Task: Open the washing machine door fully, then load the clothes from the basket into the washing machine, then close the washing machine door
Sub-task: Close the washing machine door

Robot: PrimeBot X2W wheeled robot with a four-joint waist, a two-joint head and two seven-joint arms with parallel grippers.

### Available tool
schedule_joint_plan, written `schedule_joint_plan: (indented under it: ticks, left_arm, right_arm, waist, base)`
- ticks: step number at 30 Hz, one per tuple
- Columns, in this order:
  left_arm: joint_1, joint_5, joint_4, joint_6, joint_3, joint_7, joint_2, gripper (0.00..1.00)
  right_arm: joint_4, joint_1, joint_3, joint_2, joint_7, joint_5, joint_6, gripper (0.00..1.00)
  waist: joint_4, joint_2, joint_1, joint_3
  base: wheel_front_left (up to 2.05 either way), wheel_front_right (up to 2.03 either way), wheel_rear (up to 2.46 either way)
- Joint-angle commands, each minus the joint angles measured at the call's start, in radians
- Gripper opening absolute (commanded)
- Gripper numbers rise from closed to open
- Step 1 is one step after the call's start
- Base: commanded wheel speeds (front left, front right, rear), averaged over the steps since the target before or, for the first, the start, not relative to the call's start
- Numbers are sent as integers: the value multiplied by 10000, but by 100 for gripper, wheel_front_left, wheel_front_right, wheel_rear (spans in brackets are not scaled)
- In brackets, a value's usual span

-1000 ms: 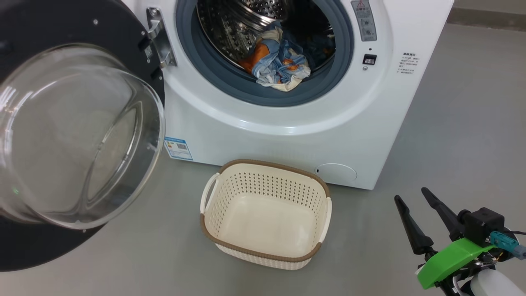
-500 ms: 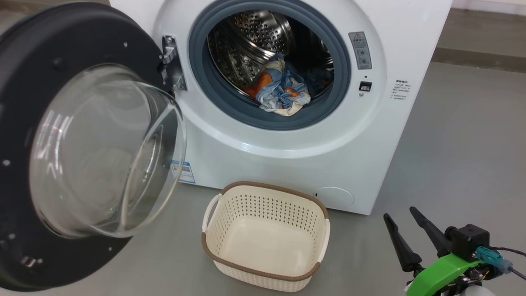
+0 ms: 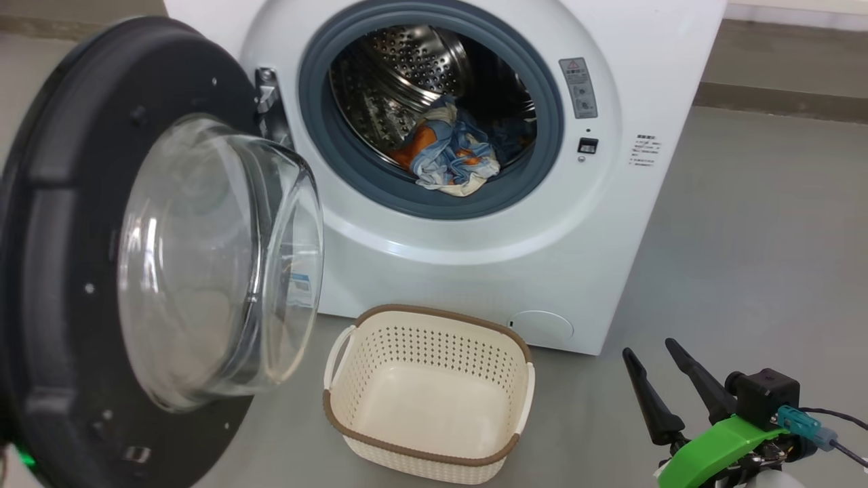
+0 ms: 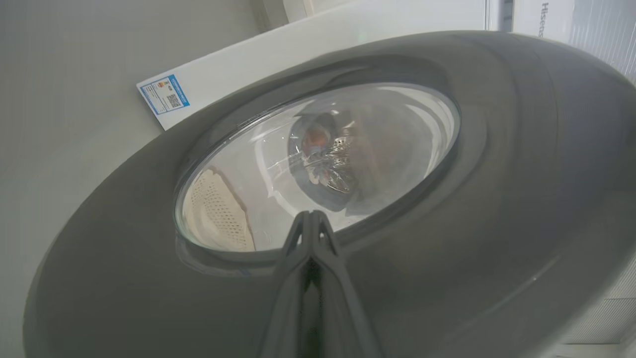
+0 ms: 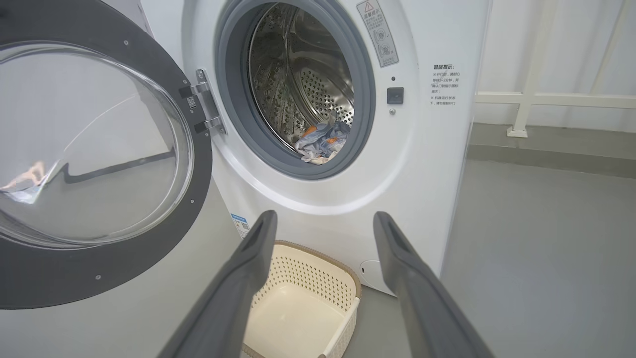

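Door position: the washing machine door (image 3: 61,271) stands swung out to the left of the opening, hung on its hinge (image 3: 266,95), with its glass bowl (image 3: 224,257) bulging toward the machine.
Left gripper: the left gripper (image 4: 310,219) has its fingers pressed together with nothing between them. It points at the door's outer face, at the lower edge of the glass. Whether the tips touch the face cannot be told.
Key relation: the door lies straight ahead of the left gripper, between it and the washing machine (image 3: 475,271). A push along the fingers would probably swing the door shut about the hinge.
Nearer arm: the left, by a clear margin.
Right gripper: the right gripper (image 3: 647,346) hangs low at the right with its fingers spread wide and empty, well apart from both door and opening.
Clothes: the clothes (image 3: 447,159) lie bunched at the front of the drum (image 3: 407,68), just behind the grey ring. No fabric seems to hang over the ring.
Basket: the basket (image 3: 441,342) sits empty on the floor (image 3: 746,237), just in front of the machine and below the opening.
In the way: the basket is near the door's arc. It looks low enough to clear, though this is uncertain.
Stage: loading looks done and closing remains.
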Motion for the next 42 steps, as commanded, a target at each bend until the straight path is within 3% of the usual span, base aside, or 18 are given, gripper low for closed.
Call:
schedule_joint_plan:
  ticks: [1,10,22,28,42]
  left_arm:
    - [87,-199,-714,124,130,321,177,0]
    - [1058,-827,-3097,1179,56,1132,-521,0]
    - [1636,-882,-5469,2115,-795,1745,-1210,0]
    - [1308,-614,-5549,2103,-1039,1256,-1634,0]
    - [442,-215,-4713,1501,-985,66,-2222,0]
  right_arm:
    - [-240,-82,57,-66,-82,117,75,100]
    - [-260,-126,-104,174,-82,108,75,100]
    - [-276,-184,-285,397,-82,52,75,100]
    - [-281,-282,-304,439,-82,32,75,100]
    - [-280,-390,-303,328,-82,26,75,100]
  waist:
    - [-127,0,0,38]
    - [-593,0,0,81]
    - [-1575,0,0,83]
    - [-2251,0,0,124]
    - [-3855,0,0,238]
  base:
    - [0,0,0]
    - [0,0,0]
    - [0,0,0]
    - [0,0,0]
    - [0,0,0]
